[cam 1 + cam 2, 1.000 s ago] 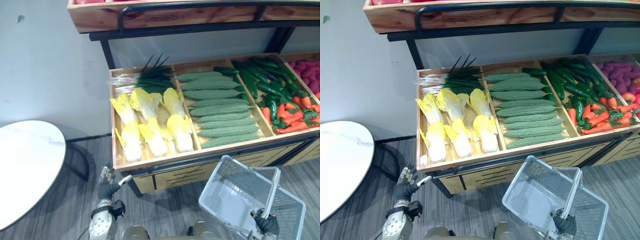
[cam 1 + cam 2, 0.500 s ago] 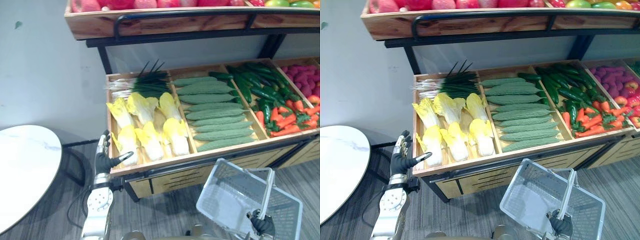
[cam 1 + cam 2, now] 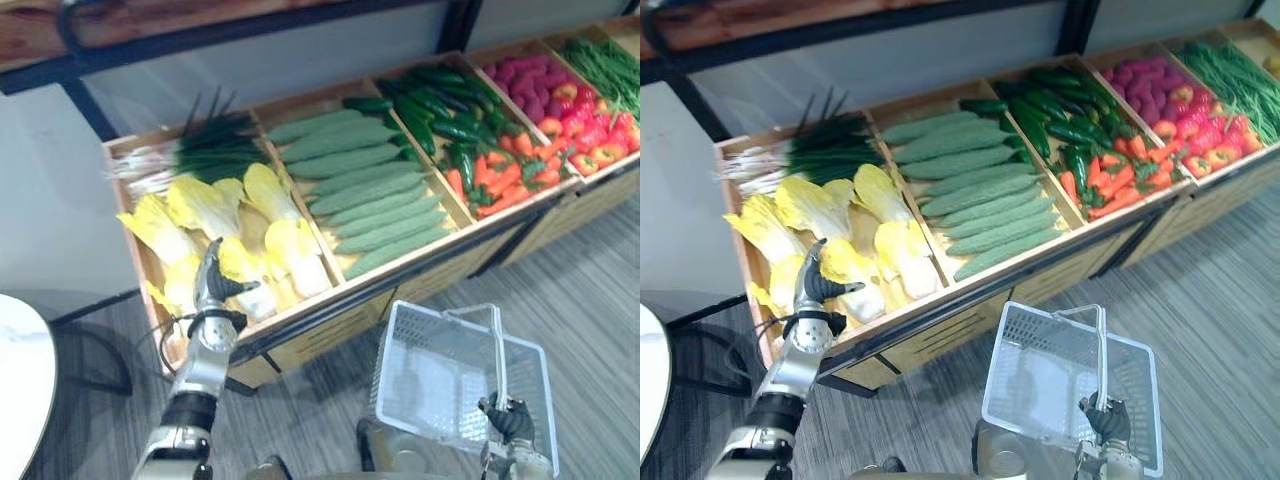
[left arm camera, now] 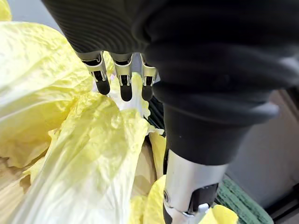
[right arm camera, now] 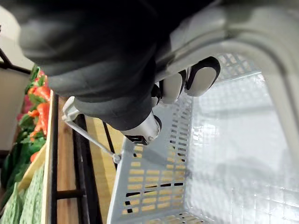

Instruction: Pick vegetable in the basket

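Note:
Several yellow-white napa cabbages (image 3: 285, 250) lie in the leftmost compartment of the wooden produce stand (image 3: 330, 310). My left hand (image 3: 211, 287) is over the front cabbages, fingers straight and thumb spread, with the fingertips (image 4: 122, 88) just above a leafy cabbage (image 4: 88, 154); it holds nothing. My right hand (image 3: 507, 419) is curled round the handle (image 5: 261, 42) of a pale plastic basket (image 3: 440, 340). The basket hangs in front of the stand, low on the right, with nothing in it.
Green onions (image 3: 205, 145) lie behind the cabbages. To the right come bumpy green gourds (image 3: 355, 190), dark cucumbers (image 3: 430, 105), carrots (image 3: 500, 175) and red peppers (image 3: 590, 130). A black rail (image 3: 420, 265) runs along the stand's front. A round white table (image 3: 15, 390) stands at the left.
The camera has shifted. My left hand has risen from beside the stand's front left corner and reached in over the cabbages. My right hand still holds the basket.

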Robot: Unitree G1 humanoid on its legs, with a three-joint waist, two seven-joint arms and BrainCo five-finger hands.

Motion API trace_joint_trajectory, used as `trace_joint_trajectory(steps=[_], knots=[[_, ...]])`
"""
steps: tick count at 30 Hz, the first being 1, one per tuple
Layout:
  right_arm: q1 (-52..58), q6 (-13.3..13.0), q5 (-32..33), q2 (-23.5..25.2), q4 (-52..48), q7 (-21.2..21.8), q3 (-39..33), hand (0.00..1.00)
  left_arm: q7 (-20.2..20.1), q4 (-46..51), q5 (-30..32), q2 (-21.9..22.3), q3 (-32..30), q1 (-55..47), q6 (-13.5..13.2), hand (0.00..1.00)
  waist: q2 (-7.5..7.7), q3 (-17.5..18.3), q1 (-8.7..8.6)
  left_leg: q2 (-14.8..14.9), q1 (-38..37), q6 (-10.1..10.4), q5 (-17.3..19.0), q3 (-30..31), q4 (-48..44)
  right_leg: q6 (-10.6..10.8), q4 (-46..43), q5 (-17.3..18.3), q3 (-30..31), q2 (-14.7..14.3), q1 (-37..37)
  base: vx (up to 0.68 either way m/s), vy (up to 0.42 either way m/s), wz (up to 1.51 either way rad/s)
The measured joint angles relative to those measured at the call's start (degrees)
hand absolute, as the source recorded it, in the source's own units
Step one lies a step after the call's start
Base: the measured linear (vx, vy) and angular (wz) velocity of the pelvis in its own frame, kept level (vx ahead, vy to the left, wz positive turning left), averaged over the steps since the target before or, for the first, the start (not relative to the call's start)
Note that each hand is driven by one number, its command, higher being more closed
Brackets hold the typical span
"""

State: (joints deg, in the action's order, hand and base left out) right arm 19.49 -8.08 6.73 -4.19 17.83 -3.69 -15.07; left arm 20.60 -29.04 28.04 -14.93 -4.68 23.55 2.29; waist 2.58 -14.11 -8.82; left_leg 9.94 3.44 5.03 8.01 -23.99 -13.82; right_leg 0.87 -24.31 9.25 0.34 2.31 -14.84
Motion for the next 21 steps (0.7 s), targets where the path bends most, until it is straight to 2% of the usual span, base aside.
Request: trace_joint_trajectory(steps=[5,6,10,11,17,21], knots=[[0.0,-0.5,0.7,0.1,-4.5,0.0,2.4,1.0,0.5,-2.7,2.1,0.2,0.1,3.5,1.5,0.0,0.22,-2.4,0.16,2.1,2.7,0.1,1.9,0.0,-4.7,-0.1,-0.9,-0.2,-0.1,-0.3,-1.5,-0.02,-0.007,-0.02],[0.0,-0.5,0.7,0.1,-5.6,0.0,2.6,1.0,0.3,-3.4,3.1,0.4,0.1,4.0,2.3,0.0,0.16,-2.9,0.25,2.3,3.0,0.1,2.2,0.0,-5.4,-0.1,-1.1,-0.2,-0.2,-0.4,-1.6,-0.04,-0.013,0.01],[-0.2,-0.6,1.0,0.1,-6.7,0.0,2.9,1.0,-1.5,-4.0,4.4,0.9,0.1,5.6,2.6,0.0,-0.05,-4.0,0.79,3.1,4.1,-0.2,3.4,0.0,-7.2,0.1,-1.8,0.0,-0.4,-0.3,-1.7,-0.06,-0.004,0.02],[0.1,-0.6,1.2,0.2,-6.8,-0.1,3.1,1.0,-2.0,-4.0,5.0,1.4,0.1,5.8,2.5,1.0,-0.21,-4.1,1.49,3.0,4.1,-0.3,3.5,-0.1,-7.3,0.2,-2.0,0.1,-0.2,-0.2,-1.9,-0.03,0.02,-0.04],[0.1,-0.6,1.6,1.3,-6.9,-0.5,3.3,1.0,-3.1,-2.6,6.4,2.6,0.3,4.9,2.4,1.0,-0.59,-4.6,3.26,2.7,4.8,-0.4,3.6,0.3,-7.9,0.5,-3.2,0.9,-0.6,0.4,-2.6,0.0,-0.007,0.06],[0.0,-0.6,1.6,1.5,-6.9,-0.7,3.3,1.0,-2.8,-0.6,6.4,2.5,0.0,2.0,2.0,1.0,-0.67,-4.7,3.53,2.5,4.8,-0.4,3.8,0.9,-8.1,0.5,-3.5,1.3,-1.4,0.8,-2.6,0.02,-0.013,0.1]])
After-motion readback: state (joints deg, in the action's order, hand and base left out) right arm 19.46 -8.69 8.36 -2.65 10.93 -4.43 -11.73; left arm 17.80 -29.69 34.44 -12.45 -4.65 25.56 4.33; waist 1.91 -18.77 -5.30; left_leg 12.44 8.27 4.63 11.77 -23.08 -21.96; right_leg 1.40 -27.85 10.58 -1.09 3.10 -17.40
